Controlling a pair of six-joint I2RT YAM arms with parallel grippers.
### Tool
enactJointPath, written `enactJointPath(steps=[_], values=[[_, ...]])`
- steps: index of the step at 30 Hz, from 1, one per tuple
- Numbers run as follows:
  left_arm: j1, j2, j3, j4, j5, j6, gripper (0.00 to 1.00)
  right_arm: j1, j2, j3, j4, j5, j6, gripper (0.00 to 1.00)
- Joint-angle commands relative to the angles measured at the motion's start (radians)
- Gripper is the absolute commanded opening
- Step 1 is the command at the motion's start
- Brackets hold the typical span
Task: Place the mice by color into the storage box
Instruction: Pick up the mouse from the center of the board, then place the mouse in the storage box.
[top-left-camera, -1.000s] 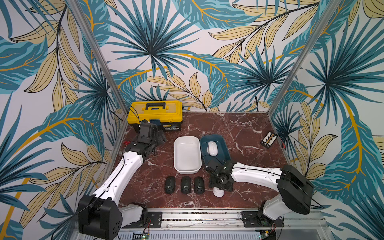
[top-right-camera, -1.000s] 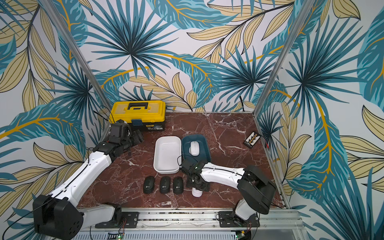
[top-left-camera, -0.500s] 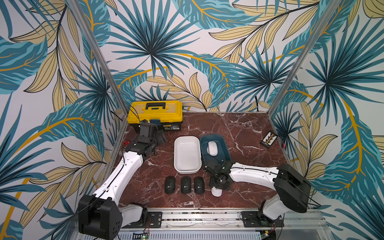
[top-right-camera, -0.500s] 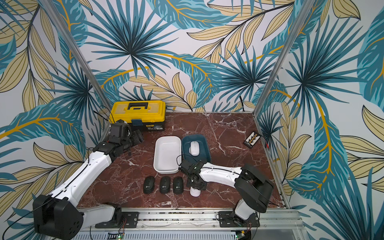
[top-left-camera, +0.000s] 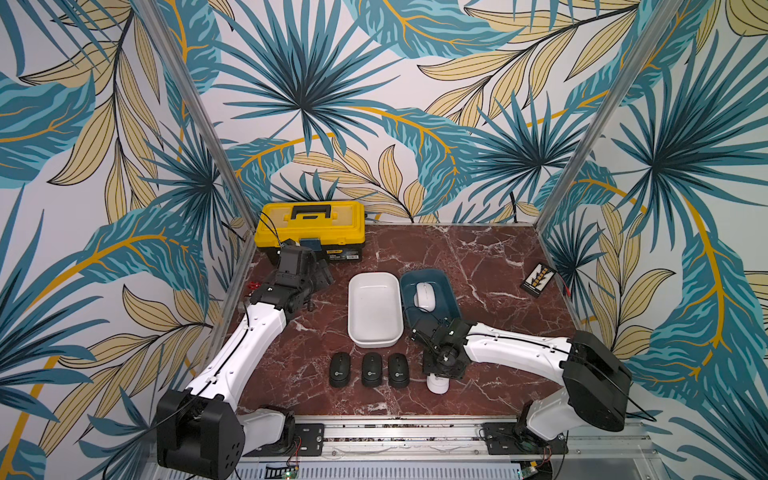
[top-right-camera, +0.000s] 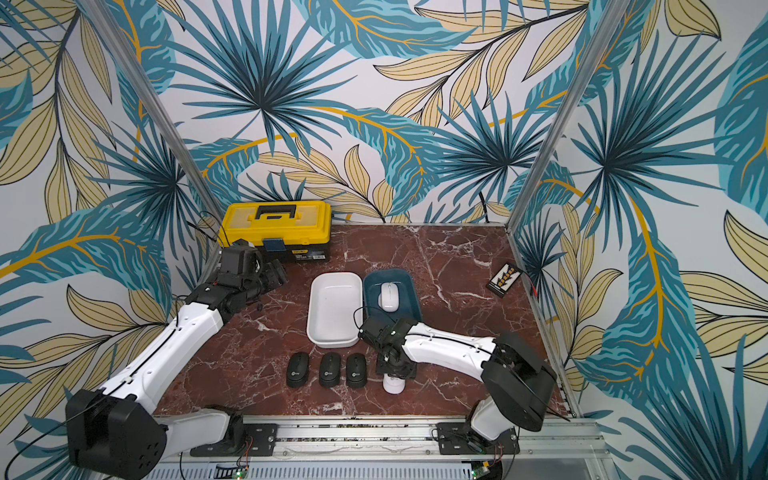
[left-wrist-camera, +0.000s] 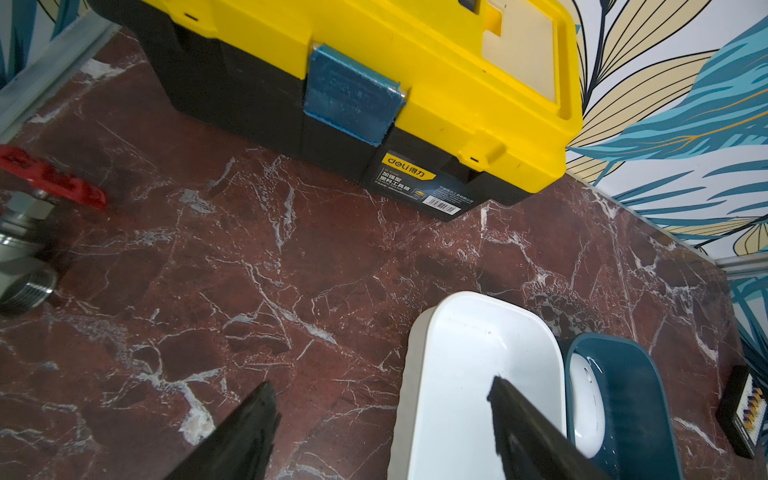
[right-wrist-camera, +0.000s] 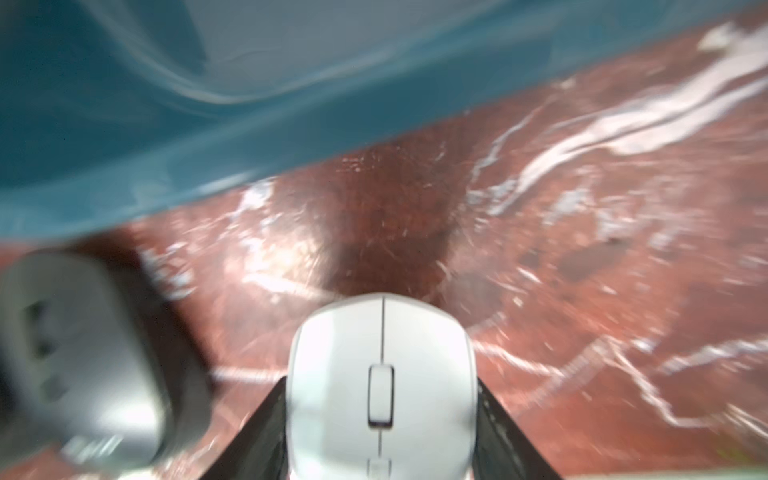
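Three black mice (top-left-camera: 371, 369) (top-right-camera: 331, 369) lie in a row near the front edge. My right gripper (top-left-camera: 442, 368) (right-wrist-camera: 382, 390) points down just right of them, shut on a white mouse (top-left-camera: 437, 386) (right-wrist-camera: 382, 374) that is just being lifted off the table. In the dark teal bin (top-left-camera: 448, 291) (right-wrist-camera: 166, 124) of the storage box lies another white mouse (top-left-camera: 424, 295) (left-wrist-camera: 584, 411). The white bin (top-left-camera: 374, 307) (left-wrist-camera: 478, 365) beside it holds nothing. Near the toolbox, my left gripper (top-left-camera: 320, 277) (left-wrist-camera: 380, 384) hangs open with nothing between its fingers.
A yellow-and-black toolbox (top-left-camera: 311, 230) (left-wrist-camera: 415, 83) stands at the back left. A red-handled metal valve (left-wrist-camera: 45, 178) lies by the left wall. At the right wall lies a small black card of parts (top-left-camera: 538, 279). In the right wrist view a blurred black mouse (right-wrist-camera: 83, 353) lies beside the gripper.
My right gripper has closed on the white mouse at the front. The left arm, the bins and the black mice have not moved.
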Motion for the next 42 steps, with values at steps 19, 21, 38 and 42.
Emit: enactJointPath(steps=[19, 21, 38, 42], values=[[-0.003, -0.032, -0.043, 0.001, -0.009, -0.030, 0.83, -0.204, 0.183, 0.525, -0.133, 0.167, -0.456, 0.46], [-0.002, -0.031, -0.041, 0.002, -0.006, -0.034, 0.83, -0.236, 0.226, 0.534, -0.107, 0.156, -0.478, 0.46], [-0.003, -0.015, -0.013, -0.016, -0.012, -0.033, 0.83, -0.290, 0.466, 0.586, 0.000, 0.088, -0.503, 0.46], [-0.003, -0.009, -0.004, -0.019, -0.006, -0.038, 0.83, -0.289, 0.491, 0.585, 0.005, 0.099, -0.492, 0.46]])
